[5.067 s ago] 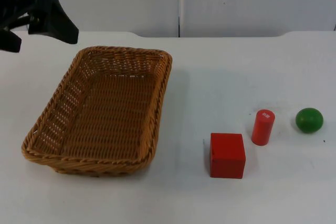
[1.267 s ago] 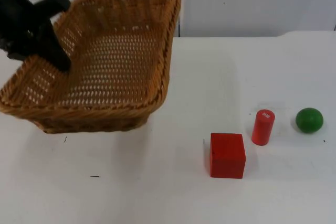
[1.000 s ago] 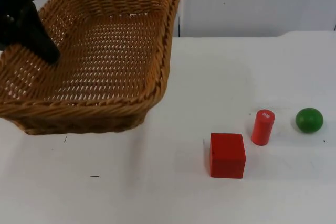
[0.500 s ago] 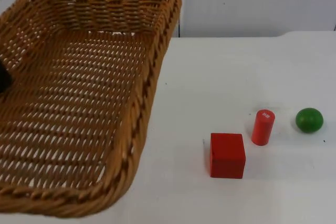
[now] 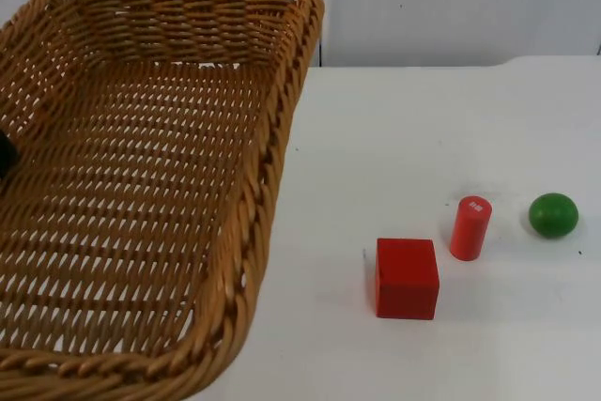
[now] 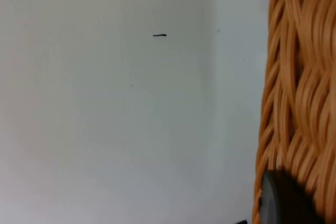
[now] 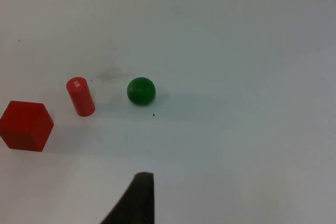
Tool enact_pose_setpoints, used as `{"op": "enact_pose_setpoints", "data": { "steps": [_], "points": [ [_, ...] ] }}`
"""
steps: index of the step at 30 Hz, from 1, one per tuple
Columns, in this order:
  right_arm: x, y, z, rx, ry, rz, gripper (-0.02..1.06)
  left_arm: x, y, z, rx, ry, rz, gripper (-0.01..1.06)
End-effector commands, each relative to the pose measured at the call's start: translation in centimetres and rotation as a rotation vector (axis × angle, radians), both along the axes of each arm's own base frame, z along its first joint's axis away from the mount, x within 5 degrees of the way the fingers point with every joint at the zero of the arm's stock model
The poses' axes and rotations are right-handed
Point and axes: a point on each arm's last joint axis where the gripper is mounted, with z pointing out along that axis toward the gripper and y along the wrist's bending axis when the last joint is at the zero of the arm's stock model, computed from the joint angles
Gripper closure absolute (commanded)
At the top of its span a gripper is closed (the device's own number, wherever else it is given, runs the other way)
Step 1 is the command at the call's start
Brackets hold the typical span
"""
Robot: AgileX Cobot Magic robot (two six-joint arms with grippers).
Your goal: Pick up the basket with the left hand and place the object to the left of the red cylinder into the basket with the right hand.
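Wicker basket (image 5: 141, 185) raised, long axis away from camera; red cube (image 5: 407, 277) square-on

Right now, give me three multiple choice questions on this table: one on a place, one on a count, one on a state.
1. What sits directly left of the red cylinder?
A. green ball
B. red cube
C. basket

2. How many red objects are on the table?
A. one
B. two
C. three

3. The basket is:
A. lifted, nothing in it
B. flat on the table
C. holding the cube

Answers:
1 B, the red cube lies left of the cylinder, the green ball right.
2 B, cube and cylinder.
3 A, it looms near the top camera, its weave bare.
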Motion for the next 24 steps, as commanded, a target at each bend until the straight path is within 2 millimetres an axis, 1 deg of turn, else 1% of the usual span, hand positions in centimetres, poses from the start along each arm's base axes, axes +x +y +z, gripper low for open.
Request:
{"op": "enact_pose_setpoints", "data": {
  "steps": [1,15,20,23,24],
  "points": [
    [0.0,0.0,0.1,-0.002,-0.013,-0.004,-0.01,-0.2,-0.2,0.4,-0.029,-0.012,0.006,1.05],
    [-0.1,0.0,0.3,-0.001,-0.023,-0.004,-0.01,-0.2,-0.2,0.4,-0.028,-0.016,0.008,1.05],
    [-0.2,0.0,1.0,0.002,-0.074,-0.003,-0.01,-0.2,-0.2,0.4,-0.028,-0.016,0.008,1.05],
    [0.8,0.1,1.7,0.007,-0.098,0.0,0.0,-0.2,-0.2,0.4,-0.028,-0.016,0.008,1.05],
    [1.7,0.2,2.1,0.007,-0.102,0.001,0.0,-0.2,-0.2,0.4,-0.028,-0.016,0.008,1.05]
  ]
}}
